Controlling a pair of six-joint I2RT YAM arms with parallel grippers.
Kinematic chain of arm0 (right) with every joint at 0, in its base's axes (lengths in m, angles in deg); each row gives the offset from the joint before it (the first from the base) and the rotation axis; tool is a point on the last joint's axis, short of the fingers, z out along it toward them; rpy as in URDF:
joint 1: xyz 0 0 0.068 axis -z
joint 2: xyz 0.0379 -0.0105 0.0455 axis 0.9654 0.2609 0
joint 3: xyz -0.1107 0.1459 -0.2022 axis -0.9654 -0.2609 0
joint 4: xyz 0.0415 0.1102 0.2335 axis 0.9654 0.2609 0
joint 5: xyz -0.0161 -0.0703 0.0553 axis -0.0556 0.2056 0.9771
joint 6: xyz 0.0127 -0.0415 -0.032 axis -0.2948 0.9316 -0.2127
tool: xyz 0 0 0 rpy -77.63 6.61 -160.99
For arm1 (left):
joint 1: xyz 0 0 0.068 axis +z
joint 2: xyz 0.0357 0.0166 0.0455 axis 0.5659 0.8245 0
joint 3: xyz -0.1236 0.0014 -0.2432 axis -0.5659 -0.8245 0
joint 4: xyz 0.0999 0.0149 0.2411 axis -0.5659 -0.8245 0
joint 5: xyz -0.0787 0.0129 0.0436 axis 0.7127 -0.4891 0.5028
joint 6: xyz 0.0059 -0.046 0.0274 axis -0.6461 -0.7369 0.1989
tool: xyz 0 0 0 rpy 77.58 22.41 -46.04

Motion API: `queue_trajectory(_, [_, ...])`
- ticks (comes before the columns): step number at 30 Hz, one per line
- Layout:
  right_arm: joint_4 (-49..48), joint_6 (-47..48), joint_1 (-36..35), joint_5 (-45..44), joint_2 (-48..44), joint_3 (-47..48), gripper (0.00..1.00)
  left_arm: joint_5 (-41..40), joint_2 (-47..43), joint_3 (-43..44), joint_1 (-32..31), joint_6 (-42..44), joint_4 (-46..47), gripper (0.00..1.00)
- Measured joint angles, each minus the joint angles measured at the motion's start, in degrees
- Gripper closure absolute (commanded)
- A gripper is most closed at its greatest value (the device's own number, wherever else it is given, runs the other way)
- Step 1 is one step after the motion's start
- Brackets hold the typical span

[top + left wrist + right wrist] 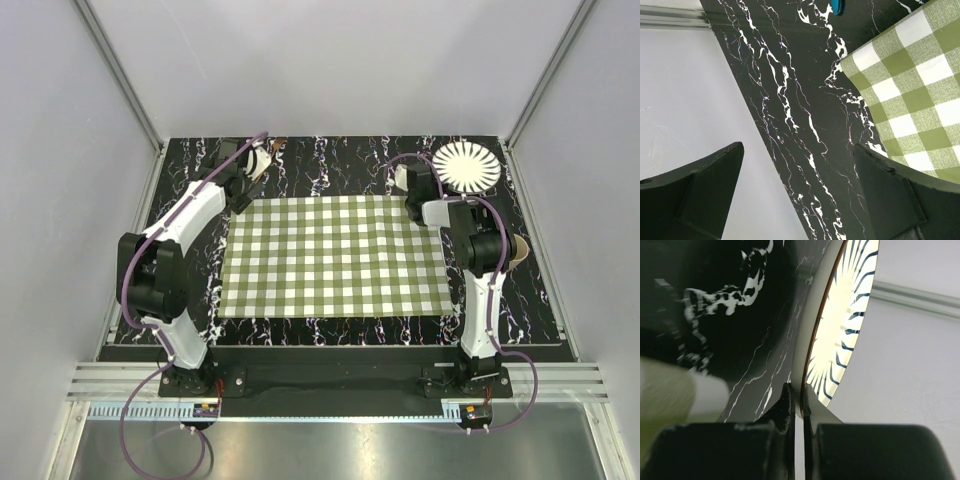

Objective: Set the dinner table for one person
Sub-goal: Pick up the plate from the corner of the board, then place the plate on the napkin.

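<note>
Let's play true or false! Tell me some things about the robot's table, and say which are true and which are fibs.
1. The plate is white with black stripes. True.
2. The plate sits in the middle of the checked cloth. False: it is near the far right corner of the dinner table, off the cloth.
3. The right gripper is pinching the plate's rim. True.
4. The left gripper is holding a fork. False: its fingers are wide open with nothing between them.
5. The checked cloth is red and white. False: it is green and white.
</note>
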Motion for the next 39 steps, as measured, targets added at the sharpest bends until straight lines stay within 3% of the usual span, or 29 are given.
queue_trajectory(16, [0.7, -0.4, -11.6, 1.2, -17.0, -10.9, 1.00, 0.0, 0.1, 0.0, 0.0, 0.2, 0.7, 0.01])
queue_trajectory(39, [7.5, -4.3, -28.8, 2.2, -21.4, -17.6, 1.00, -0.4, -0.5, -1.5, 0.0, 1.6, 3.0, 0.01])
